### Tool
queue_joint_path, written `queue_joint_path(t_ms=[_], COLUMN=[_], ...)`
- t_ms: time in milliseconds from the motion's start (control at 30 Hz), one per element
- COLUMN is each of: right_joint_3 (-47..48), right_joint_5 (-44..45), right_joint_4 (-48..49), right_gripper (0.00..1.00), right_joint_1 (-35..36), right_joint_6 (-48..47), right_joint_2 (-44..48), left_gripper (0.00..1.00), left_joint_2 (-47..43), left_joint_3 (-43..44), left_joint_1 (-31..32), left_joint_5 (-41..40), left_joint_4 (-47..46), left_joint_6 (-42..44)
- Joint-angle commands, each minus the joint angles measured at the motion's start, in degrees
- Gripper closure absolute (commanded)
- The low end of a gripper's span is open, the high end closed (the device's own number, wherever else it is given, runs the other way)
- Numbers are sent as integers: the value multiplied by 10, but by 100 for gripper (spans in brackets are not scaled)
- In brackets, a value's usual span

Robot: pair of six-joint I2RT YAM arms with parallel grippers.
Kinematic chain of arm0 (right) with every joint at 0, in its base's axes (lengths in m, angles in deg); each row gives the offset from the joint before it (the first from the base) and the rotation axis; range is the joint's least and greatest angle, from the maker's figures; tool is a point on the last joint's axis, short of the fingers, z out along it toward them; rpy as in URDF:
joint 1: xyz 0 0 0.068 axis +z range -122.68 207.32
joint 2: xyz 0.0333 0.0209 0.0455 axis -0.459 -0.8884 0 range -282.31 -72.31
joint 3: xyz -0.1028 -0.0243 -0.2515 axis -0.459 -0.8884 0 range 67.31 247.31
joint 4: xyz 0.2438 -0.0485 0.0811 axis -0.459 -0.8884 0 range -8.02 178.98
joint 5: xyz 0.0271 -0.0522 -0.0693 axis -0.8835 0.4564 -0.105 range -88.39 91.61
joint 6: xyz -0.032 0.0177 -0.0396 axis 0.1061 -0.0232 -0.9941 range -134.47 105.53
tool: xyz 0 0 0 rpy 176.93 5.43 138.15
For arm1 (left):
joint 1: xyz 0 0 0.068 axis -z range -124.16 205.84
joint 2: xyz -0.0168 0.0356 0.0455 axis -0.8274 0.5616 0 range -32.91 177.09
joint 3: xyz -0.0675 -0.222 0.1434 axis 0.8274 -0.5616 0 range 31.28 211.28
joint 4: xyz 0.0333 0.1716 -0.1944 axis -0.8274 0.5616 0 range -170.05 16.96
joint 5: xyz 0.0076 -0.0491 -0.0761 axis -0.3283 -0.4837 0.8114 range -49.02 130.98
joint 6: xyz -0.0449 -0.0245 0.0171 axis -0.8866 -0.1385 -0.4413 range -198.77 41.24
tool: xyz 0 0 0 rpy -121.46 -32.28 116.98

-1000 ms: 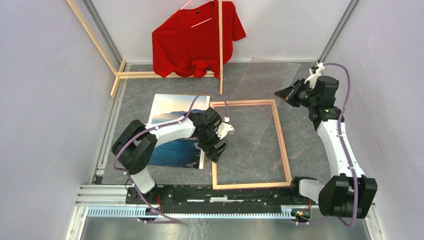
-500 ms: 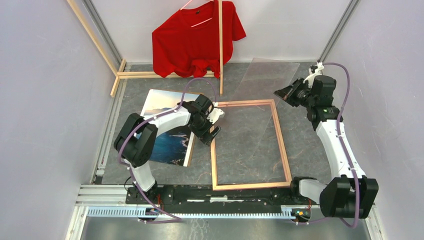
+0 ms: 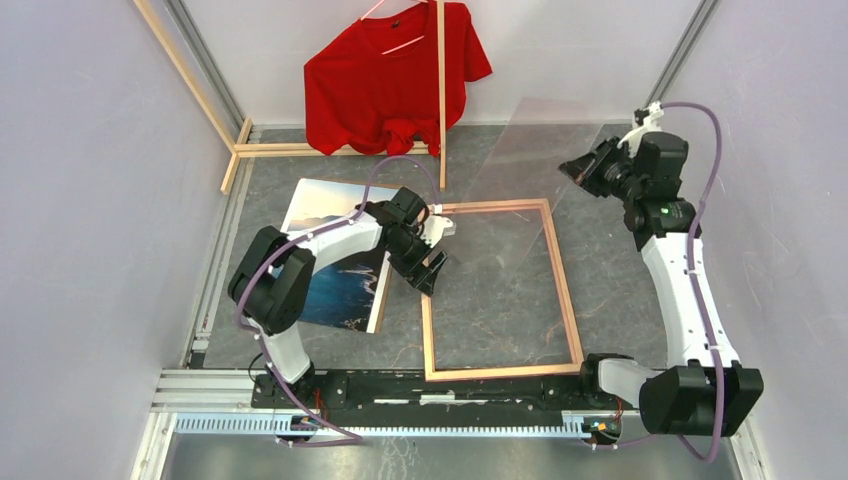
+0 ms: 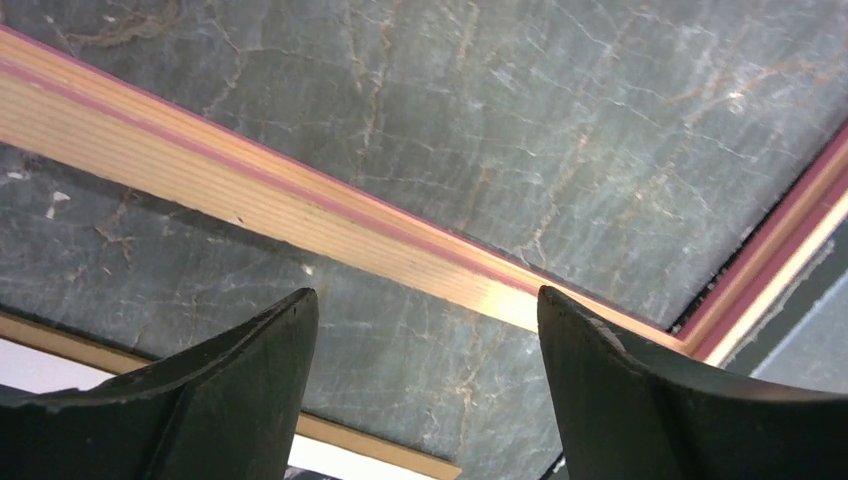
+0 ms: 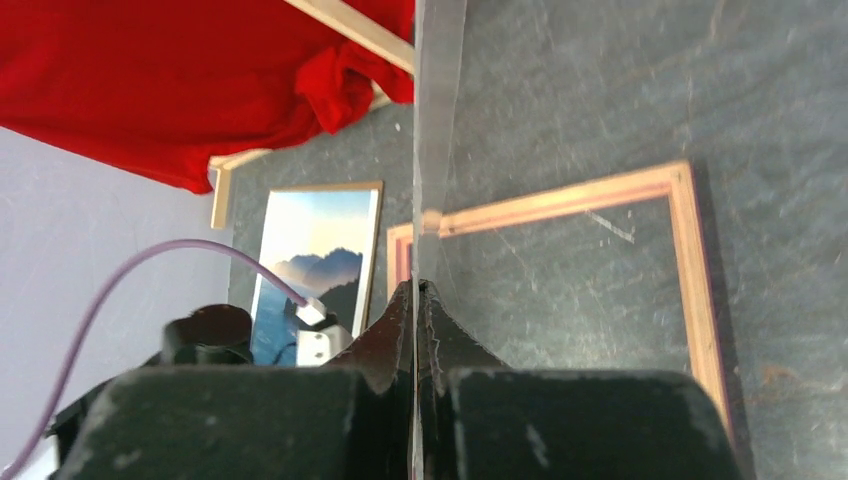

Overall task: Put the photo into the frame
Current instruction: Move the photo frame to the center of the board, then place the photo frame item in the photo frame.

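covering the middle of the photo (image 3: 345,295), the left arm leaves only the pale sky end at 12 o'clock and the blue sea end at 6 o'clock exposed in the top view. the photo lies flat on the table (image 3: 600,280) at 9 o'clock of the frame (image 3: 563,280), near it but outside its opening. the frame lies flat with bare table showing through it. the left gripper (image 3: 432,265) sits at the frame's 9 o'clock rail, about midway along it. the top view does not resolve its fingers. the left wrist view shows them spread wide with nothing between them, with the wood rail and its pink stripe running across past the tips. contact with the rail cannot be confirmed. a tan strip edging a white patch at 7 o'clock of that view is cut off and cannot be identified. the right gripper (image 3: 583,170) is raised at 1 o'clock of the frame. only the right wrist view shows its fingers pressed together on the edge of a clear sheet (image 3: 530,140), which appears there edge-on as a thin pale line. the top view shows the sheet as a faint sheen, with the lower edge hard to trace. a red shirt (image 3: 395,75) hangs on a wooden rack (image 3: 441,90) at 12 o'clock.
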Motion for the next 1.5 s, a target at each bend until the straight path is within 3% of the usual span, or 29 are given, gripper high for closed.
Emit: queue_joint_path(t_ms=[0,67,133,600,700,800,1000,1200,1300,1467], right_joint_3=[71,69,61,30,30,39,31,-6,-36,-69], right_joint_5=[11,5,-8,-40,-56,-70,-149,-218,-267,-307], right_joint_4=[-8,-5,3,33,39,41,96,147,230,342], right_gripper=[100,100,100,100,100,100,100,100,100,100], right_joint_1=[-13,-19,-20,-21,-21,-21,-18,3,13,21], right_joint_6=[-38,-36,-30,-8,-5,1,48,119,210,349], right_joint_2=[11,15,18,25,26,27,44,78,103,134], left_gripper=[17,32,39,47,39,24,5,0,0,0], left_joint_2=[30,45,69,52,27,-6,-64,-95,-105,-112], left_joint_3=[-3,-2,18,33,38,51,129,271,282,260], left_joint_1=[8,9,8,-20,-21,-21,-55,-203,-287,-355], left_joint_5=[-41,-103,-152,-229,-195,-160,-111,-92,-104,-139], left_joint_4=[-46,-65,-58,-75,-69,-47,32,135,138,129], left_joint_6=[-27,-42,-40,-33,-26,-25,-15,1,18,36])
